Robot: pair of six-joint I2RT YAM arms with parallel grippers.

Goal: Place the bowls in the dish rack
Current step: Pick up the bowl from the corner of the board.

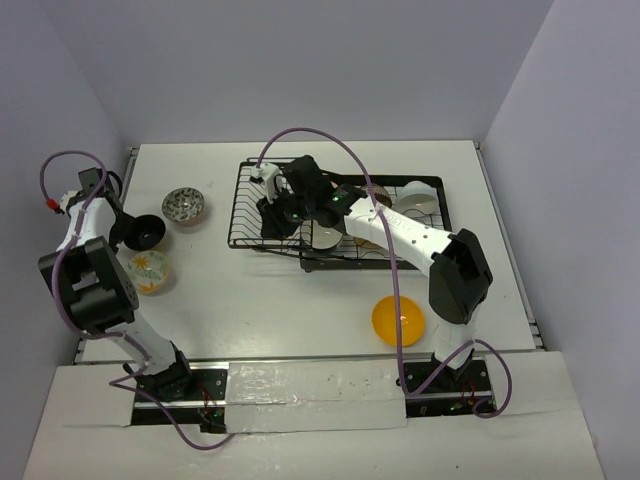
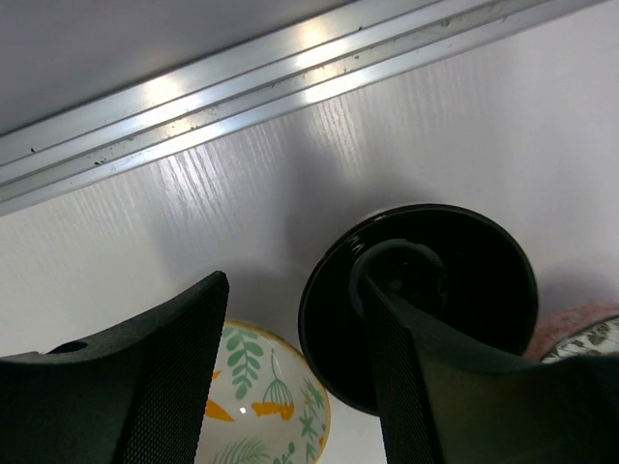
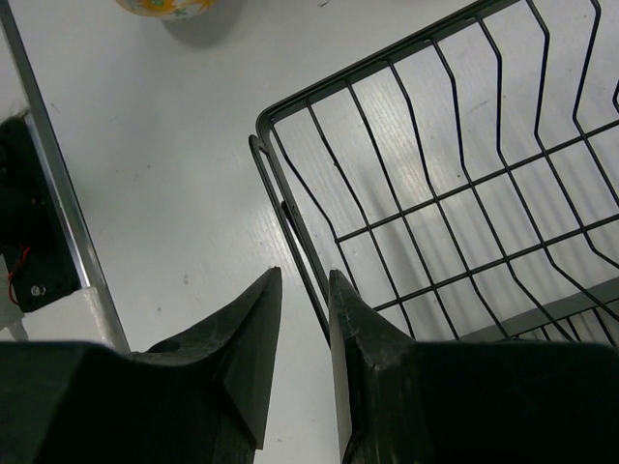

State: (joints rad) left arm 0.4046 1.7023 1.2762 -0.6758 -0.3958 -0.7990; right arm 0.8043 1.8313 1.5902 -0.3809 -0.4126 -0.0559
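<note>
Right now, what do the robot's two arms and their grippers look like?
The left arm and right arm have white links with bulky black joint housings, each trailed by a looping purple cable. The left gripper is black with mesh-textured inner faces; the right gripper is black, its tips wedge-shaped.

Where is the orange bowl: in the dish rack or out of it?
Out. The orange bowl sits on the table, nearer the arms than the dish rack, with a gap between it and the wires.
</note>
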